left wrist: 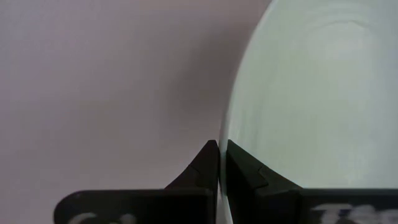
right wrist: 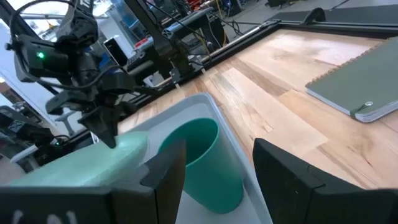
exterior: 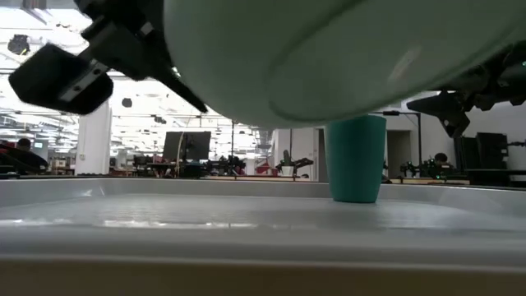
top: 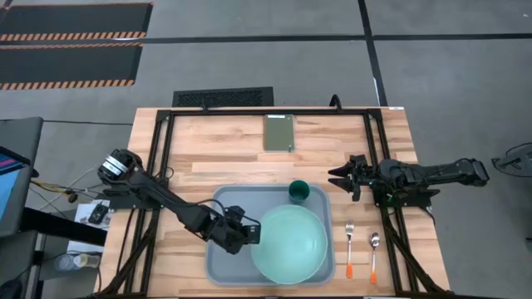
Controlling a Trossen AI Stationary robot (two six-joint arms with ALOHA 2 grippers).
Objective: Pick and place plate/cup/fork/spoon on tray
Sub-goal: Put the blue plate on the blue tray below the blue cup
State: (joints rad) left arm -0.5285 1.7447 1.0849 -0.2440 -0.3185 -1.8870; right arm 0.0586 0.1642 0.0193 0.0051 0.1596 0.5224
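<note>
Our left gripper pinches the plate by its left rim, holding it above the tray, where the cup stands at the far edge. Fork and spoon lie on the wooden table rightward, handles toward us, nearer the right gripper, fingers spread.

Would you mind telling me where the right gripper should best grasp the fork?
Probably the orange handle of the fork, from straight above. It lies flat on the table right of the tray, tines away, parallel to the spoon. Fingers should close across the handle's width.
</note>
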